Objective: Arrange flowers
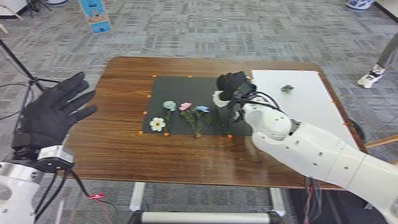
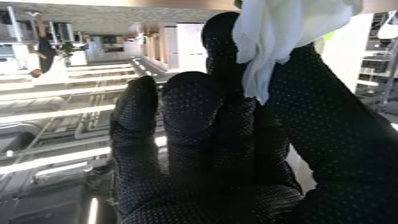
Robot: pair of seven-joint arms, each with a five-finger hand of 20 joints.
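right hand [image 1: 233,84] above black mat [image 1: 171,86] at its right edge, thumb and fingers pinching white flower [image 2: 298,25]. left hand [image 1: 44,111] by table's [image 1: 169,167] left edge, fingers straight, spread wide. pale green flower [image 1: 169,105], pink flower [image 1: 185,106], blue flower [image 1: 202,108], yellow-centred flower [image 1: 157,124] on mat, toward its near edge.

Wht flwr [image 1: 157,124] & pink flwr [image 1: 185,106] on blk mat [image 1: 178,84], R hand [image 1: 234,86] above.

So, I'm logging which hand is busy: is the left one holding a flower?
No, in the head view the left hand is open with nothing in it, by the table's left edge.
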